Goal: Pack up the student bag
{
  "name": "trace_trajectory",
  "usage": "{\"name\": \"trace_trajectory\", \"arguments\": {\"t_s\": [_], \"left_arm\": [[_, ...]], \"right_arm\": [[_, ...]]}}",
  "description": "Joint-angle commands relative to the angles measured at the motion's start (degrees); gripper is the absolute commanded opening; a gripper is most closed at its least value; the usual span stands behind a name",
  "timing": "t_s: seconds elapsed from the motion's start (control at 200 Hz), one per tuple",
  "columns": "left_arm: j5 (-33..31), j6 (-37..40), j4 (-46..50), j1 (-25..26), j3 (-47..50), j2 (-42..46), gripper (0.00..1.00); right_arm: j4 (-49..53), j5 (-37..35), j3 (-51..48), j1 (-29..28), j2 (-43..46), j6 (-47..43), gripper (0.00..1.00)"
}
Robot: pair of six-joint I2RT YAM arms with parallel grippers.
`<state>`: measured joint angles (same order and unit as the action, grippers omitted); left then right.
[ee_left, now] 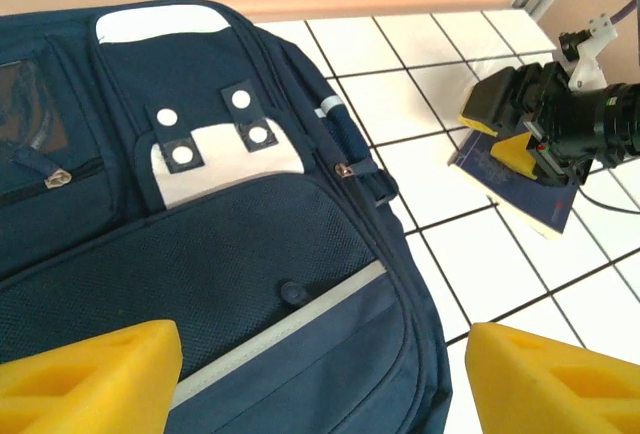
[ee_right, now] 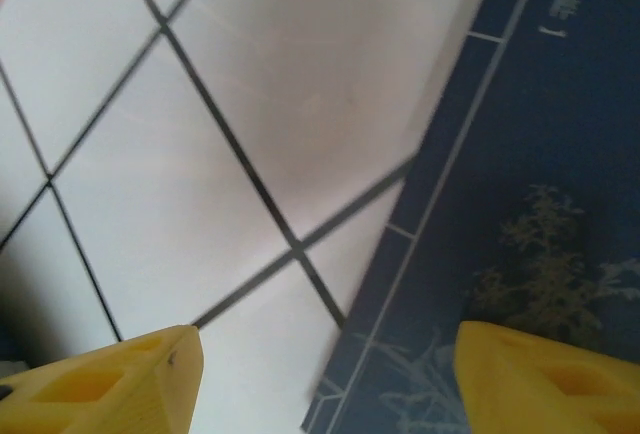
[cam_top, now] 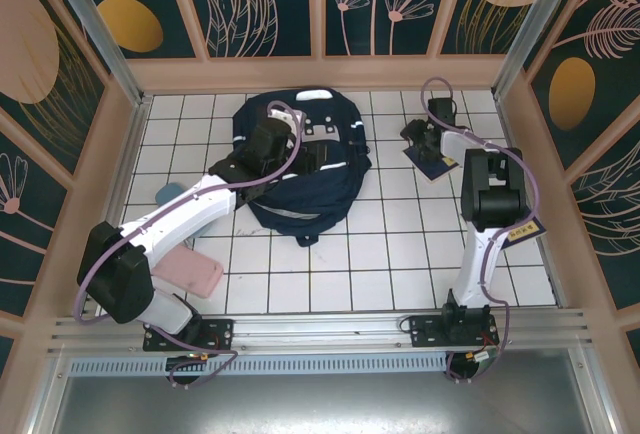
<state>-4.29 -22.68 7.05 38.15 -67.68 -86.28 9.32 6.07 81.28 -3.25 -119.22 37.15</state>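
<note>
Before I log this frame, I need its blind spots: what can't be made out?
Student bag: top view, the left arm covers its left side.
Book: right wrist view, cut by the frame's edge, title blurred.
Pink case: top view, partly under the left arm.

Student bag point(cam_top: 320, 194) in overhead, left-wrist views

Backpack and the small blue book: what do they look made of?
Backpack: woven synthetic fabric, matte navy; fine mesh on the front pocket, shiny metal-looking zip pulls. Book: paper or card cover, smooth, printed with pale plants and lettering; pale page edges show in the left wrist view. Laminated or not, can't tell.
</note>
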Motion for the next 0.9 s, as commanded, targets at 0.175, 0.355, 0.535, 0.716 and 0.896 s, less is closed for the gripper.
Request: {"name": "trace_trajectory", "arguments": {"t_s": [0.175, 0.355, 0.535, 0.716, 0.896], "left_arm": [[3.3, -3.5, -0.2, -0.3, -6.4, -5.1, 0.81], [5.0, -4.8, -0.1, -0.3, -10.8, -10.1, 0.82], [8.6, -7.4, -0.7, -0.3, -13.6, -15.1, 0.81], [11.8, -10.9, -1.0, -0.2, -15.8, -17.9, 0.78], [16.1, -15.1, -0.9, 0.5, -17.7, -20.5, 0.76]], "right_arm": [[1.4, 6.4, -12.8, -2.4, 3.7, -4.0, 0.65], [-0.6, 9.8, -26.9, -5.5, 14.4, -1.3, 0.65], [-2.9, 13.3, -38.4, -12.6, 27.3, 4.5, 0.65], [-1.2, 8.3, -38.8, -8.9, 37.4, 4.3, 0.65], [2.9, 4.1, -35.3, -1.1, 38.0, -1.9, 0.65]]}}
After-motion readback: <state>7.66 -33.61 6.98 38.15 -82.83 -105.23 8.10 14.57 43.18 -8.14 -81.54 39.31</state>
